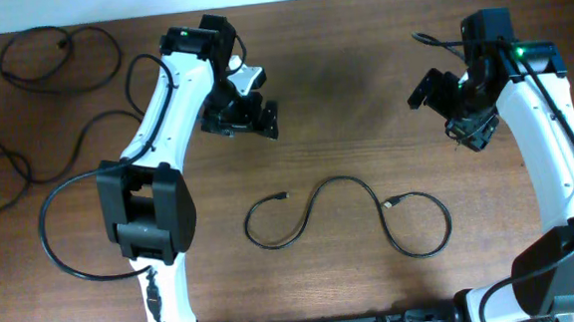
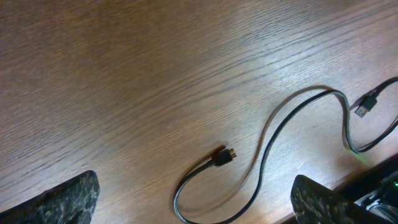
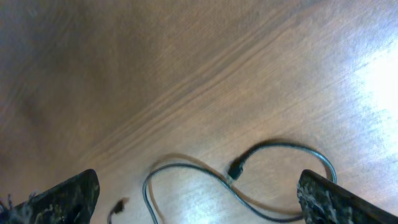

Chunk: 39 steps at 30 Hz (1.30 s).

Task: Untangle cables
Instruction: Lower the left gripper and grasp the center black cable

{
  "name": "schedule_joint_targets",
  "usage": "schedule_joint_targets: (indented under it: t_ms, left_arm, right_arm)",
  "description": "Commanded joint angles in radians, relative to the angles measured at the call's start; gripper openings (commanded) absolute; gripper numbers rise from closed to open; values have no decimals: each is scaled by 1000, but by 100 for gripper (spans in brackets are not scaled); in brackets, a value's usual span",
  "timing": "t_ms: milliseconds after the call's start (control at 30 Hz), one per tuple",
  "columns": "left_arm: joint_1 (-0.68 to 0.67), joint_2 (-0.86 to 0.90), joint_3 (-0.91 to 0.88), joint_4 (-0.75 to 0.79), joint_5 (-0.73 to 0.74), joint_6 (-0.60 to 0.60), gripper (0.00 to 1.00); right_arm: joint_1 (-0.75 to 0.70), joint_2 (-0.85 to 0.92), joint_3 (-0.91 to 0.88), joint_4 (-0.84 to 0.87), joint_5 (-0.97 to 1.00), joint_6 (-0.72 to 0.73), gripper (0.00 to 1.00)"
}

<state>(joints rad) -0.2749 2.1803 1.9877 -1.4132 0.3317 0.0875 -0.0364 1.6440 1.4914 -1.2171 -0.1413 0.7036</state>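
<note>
At table (image 1: 363, 96) centre: one cable (image 1: 339, 179); far left: two cables (image 1: 60, 40).

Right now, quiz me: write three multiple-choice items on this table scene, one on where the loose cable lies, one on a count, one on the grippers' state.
1. The loose black cable lies: A) flat on the wooden table; B) hanging off its edge; C) coiled in a box.
2. Its plug ends showing overhead number: A) one; B) two; C) four.
3. The left gripper and right gripper are: A) both shut; B) one shut on a cord; C) both open, empty.
Key: 1A, it curves across bare wood; 2B, one plug at each end; 3C, fingers spread wide, gripping nothing.
</note>
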Motion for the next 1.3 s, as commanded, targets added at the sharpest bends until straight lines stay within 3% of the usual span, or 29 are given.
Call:
schedule_joint_targets:
  t_ms: [0,233,467,600,767,1000,1267]
  left_arm:
    - [-39,-17,3,-2,-7,-38,99]
    - [-173,-17,0,3,-8,-38,99]
    - [-225,-17,0,-42,-142,-95,95]
    - [-243,-17,0,-138,-68,24,95]
    - [-246,-53,0,-260,-66,23,98]
    - [-246,-313,-10,-275,-69,76,99]
    - [-247,-362,-220,-209,-27,82,100]
  right_arm:
    - [-39,-5,15,-2,-2,-16,98]
    - [-315,-5,9,-29,35,-16,98]
    - [-318,-3,4,-25,75,-16,99]
    - [-318,-3,4,-25,75,-16,98]
    - [-318,-3,4,-25,75,-16,98]
    - [-318,-3,4,-25,75,-16,98]
    - [-318,-3,4,-25,75,-16,98]
